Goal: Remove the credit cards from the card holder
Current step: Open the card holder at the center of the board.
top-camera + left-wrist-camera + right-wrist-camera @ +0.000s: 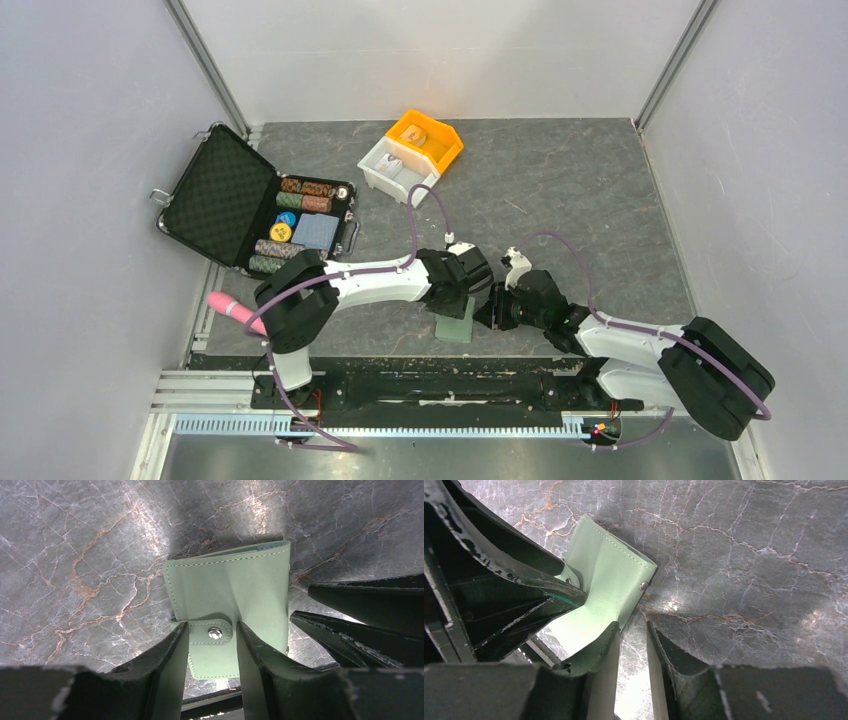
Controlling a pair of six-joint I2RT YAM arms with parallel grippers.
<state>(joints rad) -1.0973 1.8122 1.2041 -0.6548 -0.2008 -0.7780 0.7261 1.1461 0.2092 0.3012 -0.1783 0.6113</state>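
- While both grippers stand at it, the holder (455, 322) sits folded on the table (600, 200) with a pale green face up; whether it lies fully flat cannot be told.
- Tab (210, 632): lies across the holder's face with its metal snap showing.
- Left gripper (212, 625): directly over the holder, with the fingers spread, one on each side of the tab. Nothing is clamped. Contact with the face cannot be told.
- Right gripper (633, 625): just beside the holder's right edge. The fingers are parted by a narrow gap with bare table showing through, so it grasps nothing. In the right wrist view one finger overlaps the holder's edge; touch cannot be told.
- Cards: not visible in any view.
- Case (230, 200): black, lid open, well apart from the holder on the far left, with chips (300, 195) inside.
- Bins: orange bin (430, 135) and white bin (390, 170), touching each other, well beyond the holder.
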